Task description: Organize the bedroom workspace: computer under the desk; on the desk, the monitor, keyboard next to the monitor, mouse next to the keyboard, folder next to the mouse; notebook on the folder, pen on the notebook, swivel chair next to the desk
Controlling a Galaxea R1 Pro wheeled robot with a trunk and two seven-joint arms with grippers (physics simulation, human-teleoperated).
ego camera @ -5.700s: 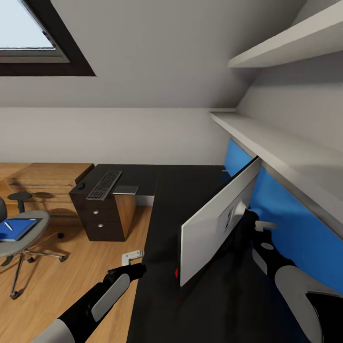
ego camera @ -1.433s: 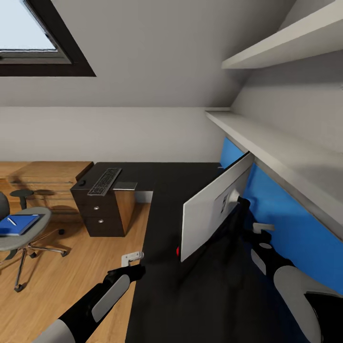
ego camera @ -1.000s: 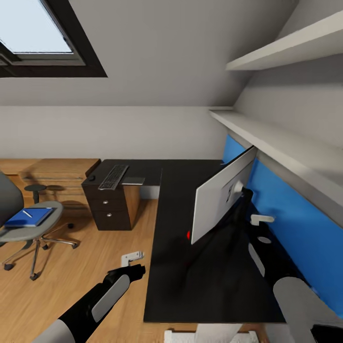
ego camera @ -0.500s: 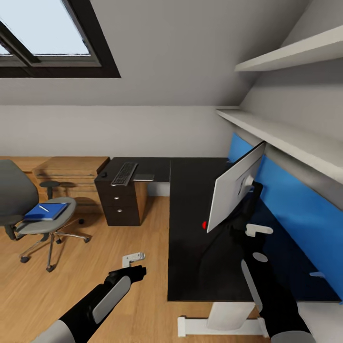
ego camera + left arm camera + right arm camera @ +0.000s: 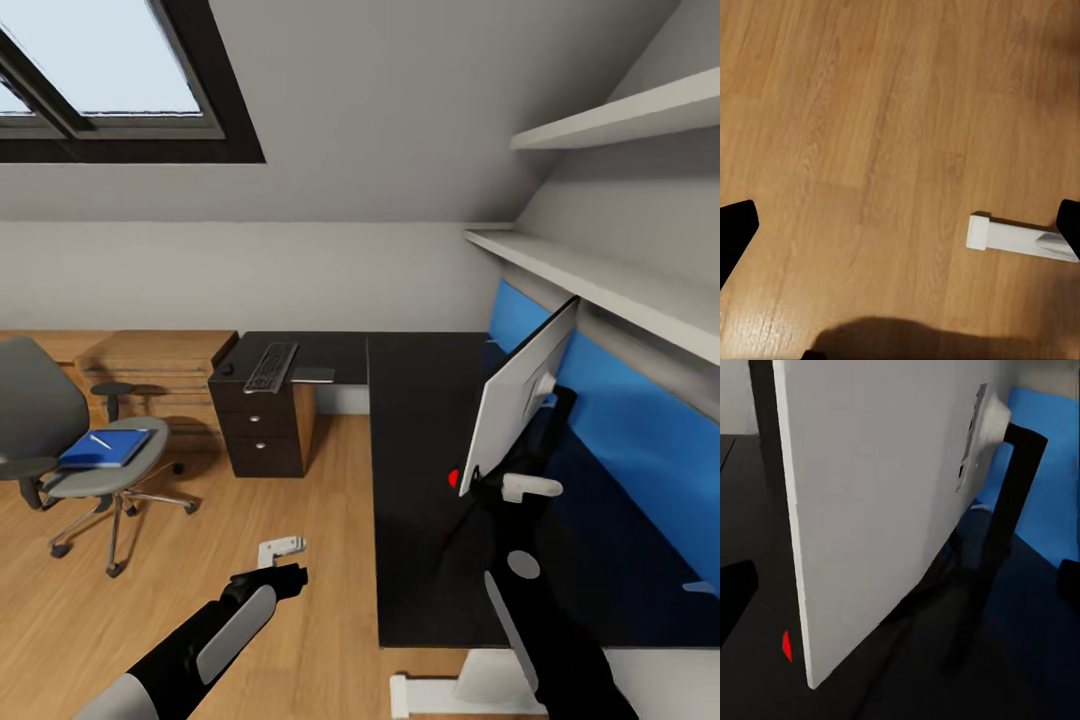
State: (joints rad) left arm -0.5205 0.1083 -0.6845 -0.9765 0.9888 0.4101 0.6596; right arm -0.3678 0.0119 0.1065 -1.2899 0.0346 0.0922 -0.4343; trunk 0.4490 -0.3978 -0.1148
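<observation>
Right pincer point(image 5: 528, 487) has let go of one monitor point(image 5: 517, 394), upright on counter point(image 5: 420, 470); both pincers open. One keyboard point(image 5: 271, 366) on drawers; one folder point(image 5: 103, 449) on chair point(image 5: 60, 430).
</observation>
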